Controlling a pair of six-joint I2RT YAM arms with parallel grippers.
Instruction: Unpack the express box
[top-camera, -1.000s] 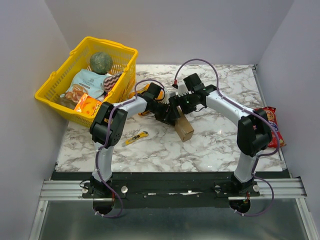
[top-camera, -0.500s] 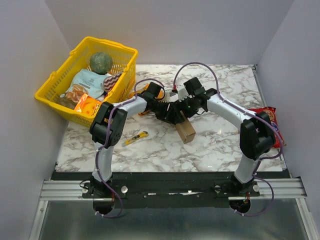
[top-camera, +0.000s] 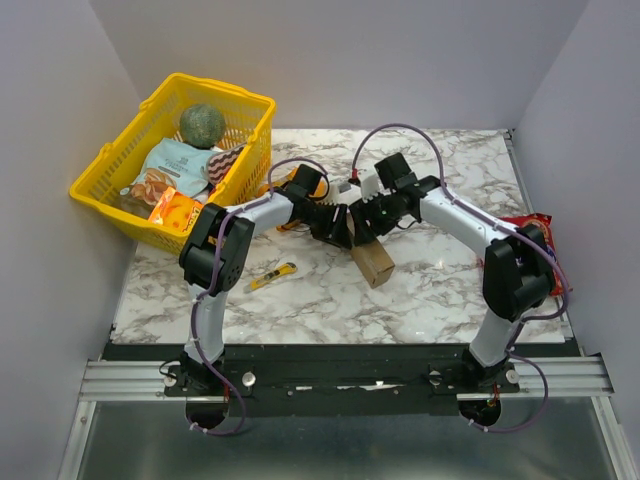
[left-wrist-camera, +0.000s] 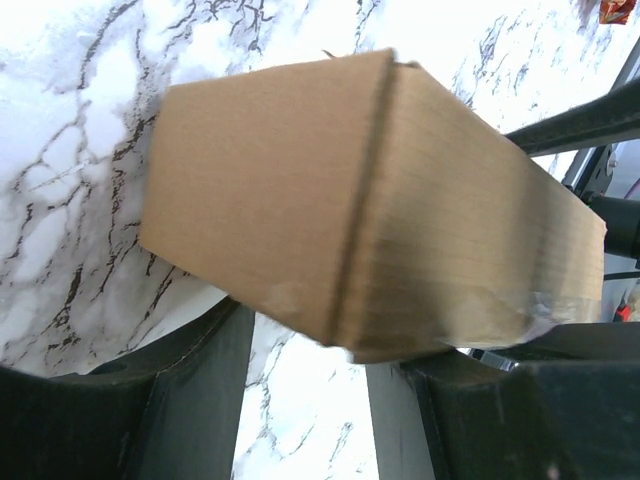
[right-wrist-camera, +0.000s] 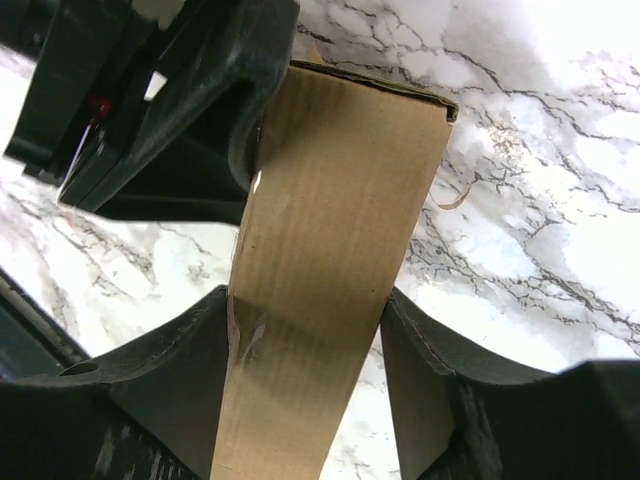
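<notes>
The express box (top-camera: 374, 262), plain brown cardboard, stands tilted on one end at the middle of the marble table. Both grippers meet at its upper end. My left gripper (top-camera: 340, 228) comes in from the left and is half open at the box (left-wrist-camera: 330, 190), whose lower edge lies across both fingers (left-wrist-camera: 200, 390). My right gripper (top-camera: 363, 222) comes in from the right. In the right wrist view its two fingers (right-wrist-camera: 170, 380) press against the narrow sides of the box (right-wrist-camera: 340, 200), which still has clear tape on it. The right gripper (right-wrist-camera: 305, 300) is shut on the box, and the flaps look closed.
A yellow basket (top-camera: 100, 185) at the back left holds snack packets and a green ball (top-camera: 202, 124). A yellow utility knife (top-camera: 272, 275) lies left of the box. A red snack bag (top-camera: 546, 250) lies at the table's right edge.
My right gripper has closed from wide open onto the box's sides. The box has shifted slightly toward the front right. The left gripper has stayed half open.
</notes>
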